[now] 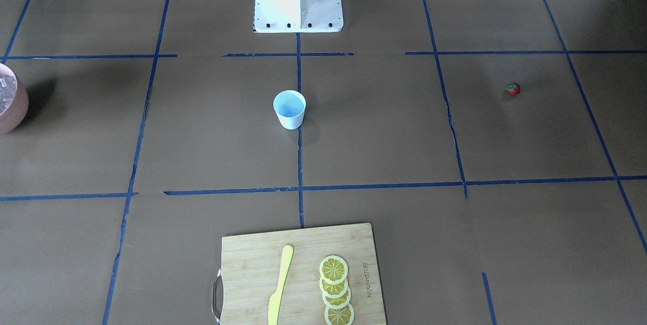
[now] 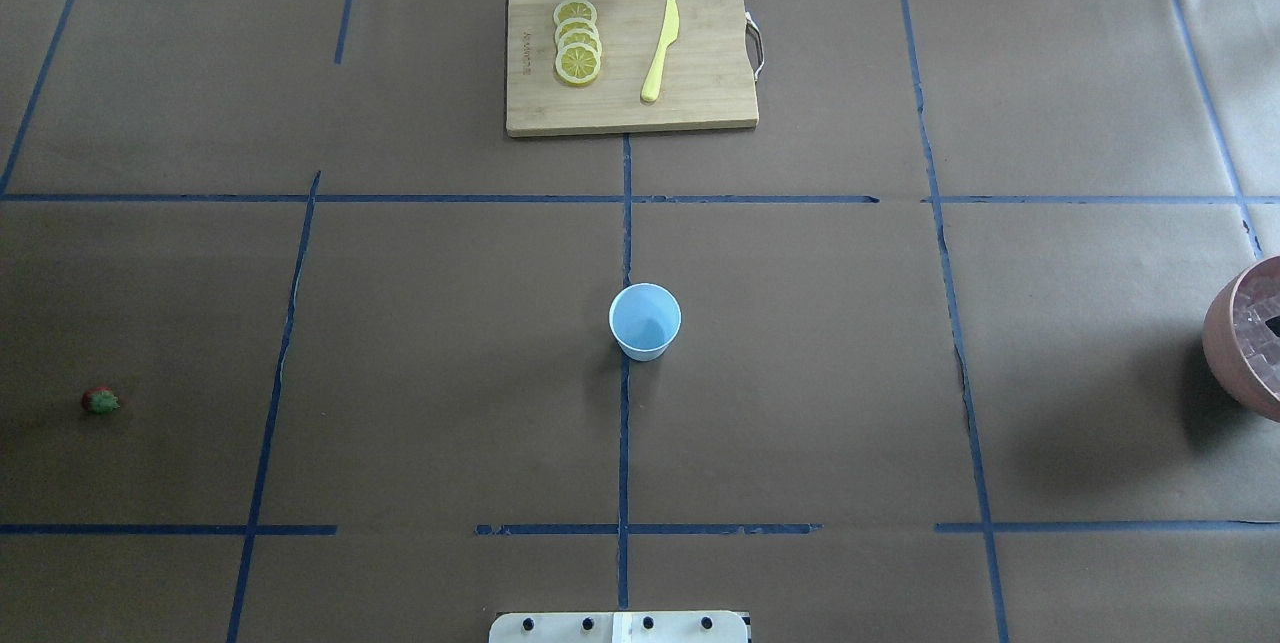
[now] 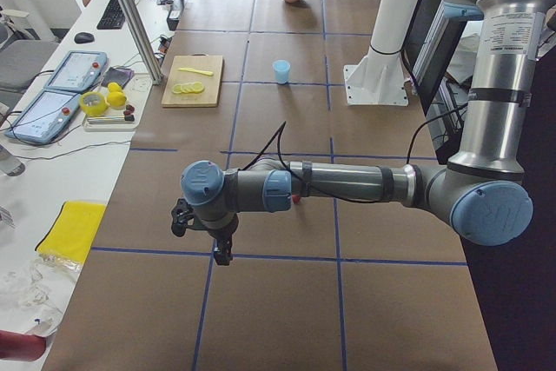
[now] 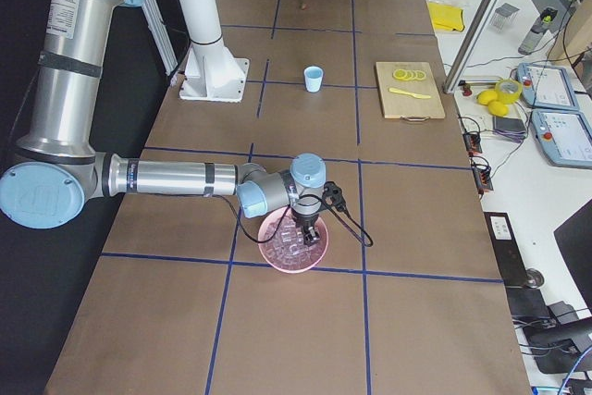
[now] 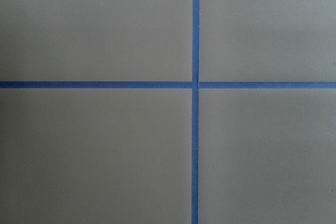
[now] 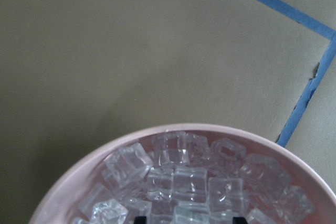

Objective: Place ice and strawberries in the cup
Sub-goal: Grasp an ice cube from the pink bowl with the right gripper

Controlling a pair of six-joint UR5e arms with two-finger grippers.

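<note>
The white, pale-blue cup (image 2: 645, 321) stands upright at the table's middle, also in the front view (image 1: 289, 108). The small red strawberry (image 2: 100, 401) lies alone on the robot's far left, also in the front view (image 1: 513, 89). Several ice cubes (image 6: 189, 182) fill the pink bowl (image 2: 1238, 363) at the far right. My right gripper (image 4: 308, 228) hangs over the bowl; its fingertips (image 6: 139, 219) show wide apart at the wrist view's bottom edge, just above the ice. My left gripper (image 3: 221, 249) points down beyond the strawberry, out past the table's left end region; I cannot tell if it is open.
A wooden cutting board (image 2: 700, 103) with lemon slices (image 2: 578, 43) and a yellow knife (image 2: 660, 51) lies at the far middle edge. The robot's white base (image 1: 298, 1) stands behind the cup. Blue tape lines cross the brown table.
</note>
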